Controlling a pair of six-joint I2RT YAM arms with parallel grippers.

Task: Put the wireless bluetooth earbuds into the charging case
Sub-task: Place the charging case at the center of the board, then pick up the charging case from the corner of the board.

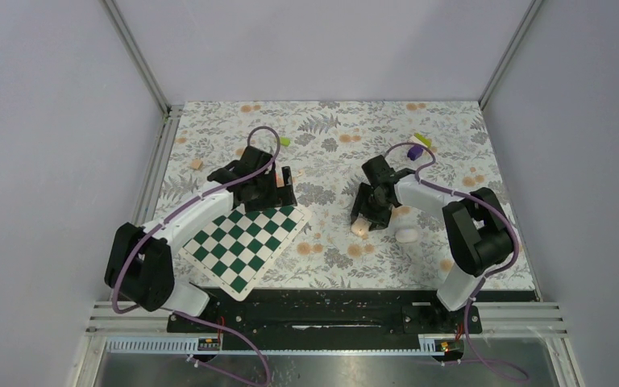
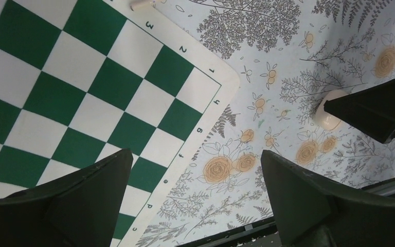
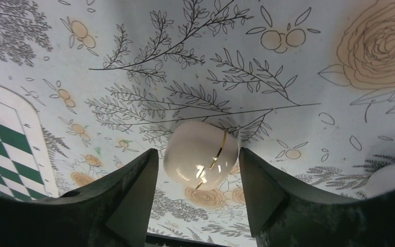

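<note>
Right pincer (image 3: 198, 152) straddles the charging case (image 3: 201, 159), jaws partway open and not clamped on it — probably placed to steady it on the worktop (image 3: 288, 77) beneath.

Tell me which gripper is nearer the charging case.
Right. The right gripper has its open fingers on either side of the charging case. The left gripper hangs open over the chessboard corner, well away from the case.

Charging case (image 3: 200, 154), lid shut, on floral cloth (image 3: 288, 62) between spread fingers (image 3: 128, 198); chessboard (image 3: 0, 149) corner at left edge.
</note>
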